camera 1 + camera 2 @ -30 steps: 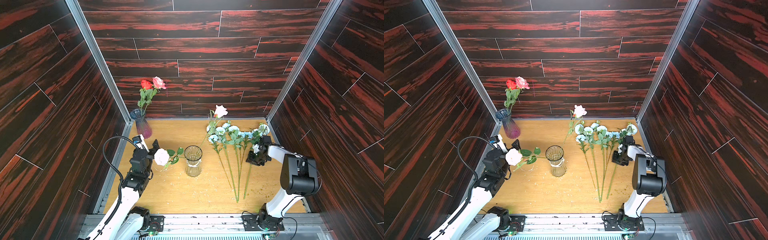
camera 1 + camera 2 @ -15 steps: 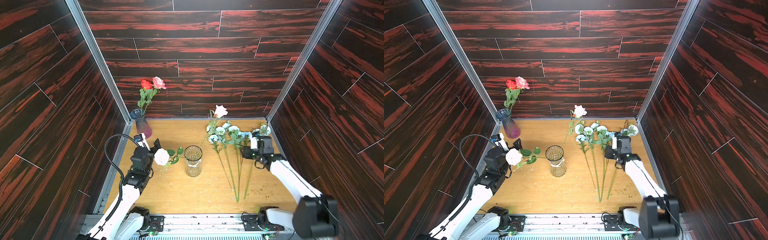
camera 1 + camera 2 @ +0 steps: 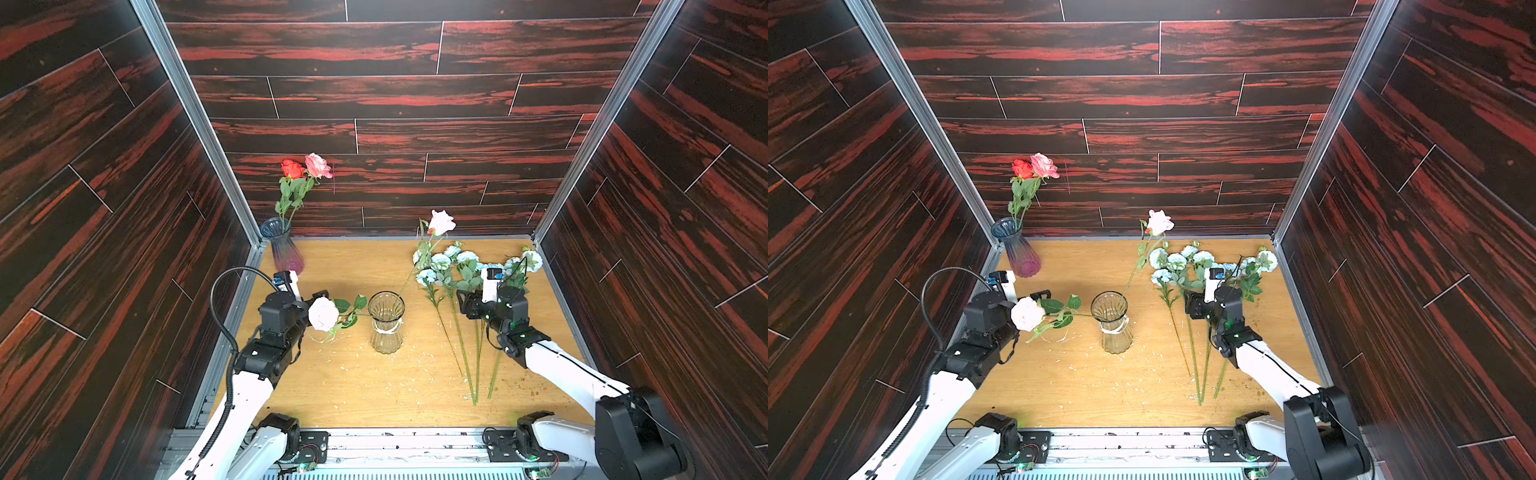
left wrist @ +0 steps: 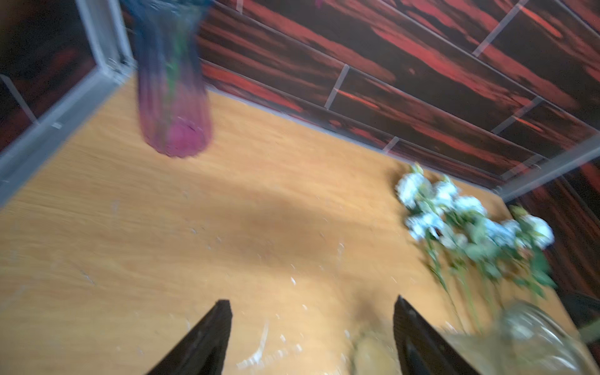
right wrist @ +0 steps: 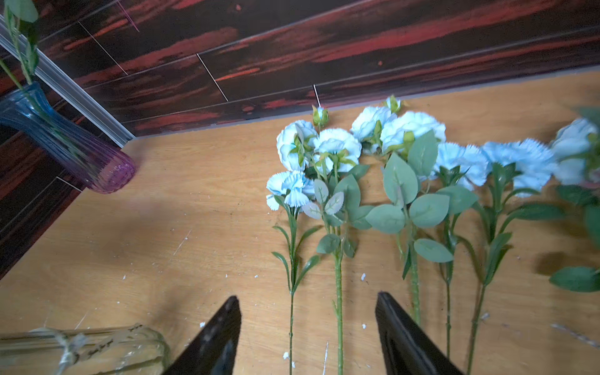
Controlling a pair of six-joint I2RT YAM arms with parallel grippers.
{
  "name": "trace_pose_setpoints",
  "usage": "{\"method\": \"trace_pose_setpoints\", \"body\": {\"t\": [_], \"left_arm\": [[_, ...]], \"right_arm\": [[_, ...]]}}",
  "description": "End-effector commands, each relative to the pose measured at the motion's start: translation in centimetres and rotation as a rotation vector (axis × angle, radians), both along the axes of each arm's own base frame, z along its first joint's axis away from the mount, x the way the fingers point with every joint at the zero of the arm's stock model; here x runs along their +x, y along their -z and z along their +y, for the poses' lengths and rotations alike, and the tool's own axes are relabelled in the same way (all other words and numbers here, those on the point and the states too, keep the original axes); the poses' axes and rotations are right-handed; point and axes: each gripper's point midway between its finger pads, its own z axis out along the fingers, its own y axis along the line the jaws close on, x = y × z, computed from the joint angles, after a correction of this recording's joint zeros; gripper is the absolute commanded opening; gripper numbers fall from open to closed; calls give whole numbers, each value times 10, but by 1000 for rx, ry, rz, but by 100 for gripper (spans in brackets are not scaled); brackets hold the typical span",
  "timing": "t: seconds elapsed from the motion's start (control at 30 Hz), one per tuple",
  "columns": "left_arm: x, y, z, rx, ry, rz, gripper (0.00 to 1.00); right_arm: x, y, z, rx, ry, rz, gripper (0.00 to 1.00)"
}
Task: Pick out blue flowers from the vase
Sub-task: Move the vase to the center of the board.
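The blue flowers (image 3: 459,266) lie flat on the table at the right, blooms toward the back wall and stems (image 3: 473,374) toward the front. No blue bloom shows in the clear vase (image 3: 386,322), which stands mid-table with two cream-pink roses leaning out of it. My right gripper (image 5: 308,302) hovers open over the stems, with two thin stems (image 5: 338,292) on the wood below the gap and nothing held. It sits right of the vase in both top views (image 3: 464,305) (image 3: 1192,307). My left gripper (image 4: 311,305) is open and empty left of the vase, partly hidden under one rose (image 3: 323,313).
A purple-blue vase (image 3: 284,249) with a red and a pink rose (image 3: 305,168) stands in the back left corner. The other cream-pink rose (image 3: 440,222) leans back right from the clear vase. Dark panel walls enclose the table; white flecks litter the wood.
My right gripper opened wide and slid left from the rightmost spray to over the middle stems, rising as the right arm's elbow swung back toward the front right. The left arm barely moved.
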Motion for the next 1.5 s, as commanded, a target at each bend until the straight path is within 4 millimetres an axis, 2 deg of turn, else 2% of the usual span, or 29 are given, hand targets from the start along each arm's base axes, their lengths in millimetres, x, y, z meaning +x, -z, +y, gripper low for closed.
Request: {"method": "trace_pose_setpoints", "body": {"t": [0.0, 0.1, 0.17, 0.23, 0.37, 0.57, 0.7, 0.87, 1.03, 1.17, 1.23, 1.33, 1.47], "left_arm": [[-22, -20, -21, -64, 130, 66, 80], [-25, -32, -28, -98, 164, 63, 80], [-25, -33, -30, -107, 171, 80, 80], [-26, -34, -34, -123, 186, 95, 80], [-26, -34, -38, -131, 205, 127, 80], [-24, -26, -35, -94, 200, 175, 80], [-22, -15, -35, -35, 218, 279, 80], [-22, -24, -49, -58, 299, 325, 80], [-25, -38, -65, -116, 390, 315, 80], [-28, -44, -82, -177, 473, 321, 79], [-29, -44, -87, -180, 492, 326, 77], [-29, -43, -97, -154, 522, 334, 76], [-22, -30, -105, -57, 522, 385, 75]], "right_arm": [[-4, -16, 15, 24, -73, -93, 92], [-13, -24, 20, -11, -97, -186, 92], [-15, -24, 24, -5, -113, -199, 93], [-16, -21, 30, -16, -131, -194, 98], [-19, -20, 42, -78, -136, -210, 98], [-10, -14, 41, -100, -93, -166, 99], [6, -2, 33, -134, -7, -71, 98], [21, 13, 34, -170, 28, 27, 99], [9, 2, 33, -130, 3, -41, 99], [-2, -6, 22, -95, 41, -99, 99], [-3, -6, 18, -86, 61, -93, 99], [0, -3, 26, -87, 16, -73, 99], [4, -1, 29, -97, 3, -56, 99]]}}
